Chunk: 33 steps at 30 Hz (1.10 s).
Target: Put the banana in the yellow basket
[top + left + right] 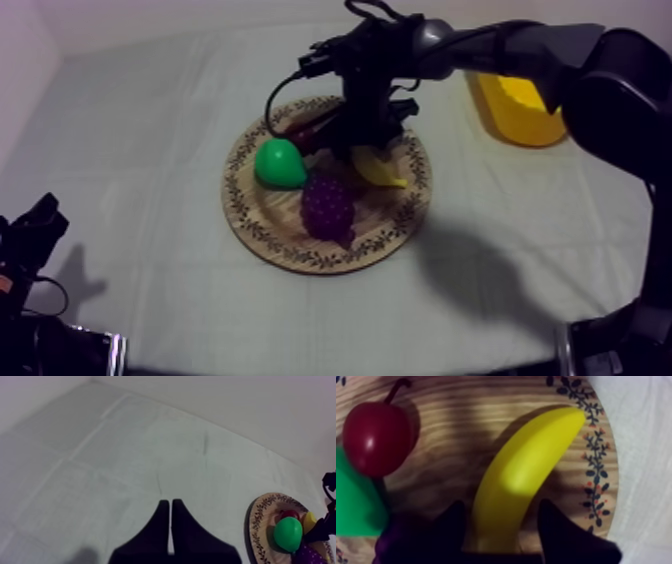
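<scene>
My left gripper (170, 502) rests at the table's near left corner, its black fingers clenched together on nothing. Mid-table sits the round wooden board with the patterned rim (300, 255). The purple bunch of toy grapes (327, 205) lies at its near edge and the green toy pear (278, 163) at its left edge. Behind them, along the board's right edge, the curved yellow toy banana (521, 476) lies flat on the wood. My right gripper (501, 503) is poised over one end, fingers spread to either side and seemingly not yet pinching.

I judge the banana light, stiff and probably hollow, with a smooth glossy skin that could slip. A hold across the thick middle, square to the curve, looks safer than the tapering end. It is plain bright yellow, unmarked and blunt-tipped. The small red fruit (376, 438) sits beside it. The yellow basket (520, 110) stands at the table's far right, well apart from the board.
</scene>
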{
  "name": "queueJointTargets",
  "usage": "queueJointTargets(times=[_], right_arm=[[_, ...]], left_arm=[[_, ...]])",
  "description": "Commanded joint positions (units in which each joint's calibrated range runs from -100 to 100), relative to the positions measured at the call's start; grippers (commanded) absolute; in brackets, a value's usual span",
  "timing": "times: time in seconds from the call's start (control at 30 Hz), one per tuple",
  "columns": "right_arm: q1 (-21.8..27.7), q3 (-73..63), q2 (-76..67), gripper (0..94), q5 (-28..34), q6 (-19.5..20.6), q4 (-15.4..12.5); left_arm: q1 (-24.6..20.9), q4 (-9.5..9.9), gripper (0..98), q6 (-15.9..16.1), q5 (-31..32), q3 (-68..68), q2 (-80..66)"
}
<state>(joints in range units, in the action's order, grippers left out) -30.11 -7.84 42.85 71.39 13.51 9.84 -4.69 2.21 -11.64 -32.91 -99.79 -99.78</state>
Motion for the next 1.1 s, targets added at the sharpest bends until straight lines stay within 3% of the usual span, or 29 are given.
queueJointTargets(times=[0.0,0.1,0.23,0.73,1.07], right_arm=[[0.1,-1.0,0.8,28.4,0.2,0.2,0.2],[0.3,-1.7,1.7,18.8,0.3,0.4,0.6],[0.7,-0.9,0.2,14.6,0.4,0.8,1.5],[3.2,6.6,-19.5,12.7,-0.7,2.4,6.1],[8.9,9.1,-29.2,12.5,-2.8,3.6,9.3]], left_arm=[[0.0,-0.03,0.1,0.0,0.0,0.0,0.0],[0.0,-0.03,0.1,0.0,0.0,0.0,0.0],[0.0,-0.03,0.1,0.0,0.0,0.0,0.0],[0.0,-0.03,0.1,0.0,0.0,0.0,0.0],[0.0,-0.03,0.1,0.0,0.0,0.0,0.0]])
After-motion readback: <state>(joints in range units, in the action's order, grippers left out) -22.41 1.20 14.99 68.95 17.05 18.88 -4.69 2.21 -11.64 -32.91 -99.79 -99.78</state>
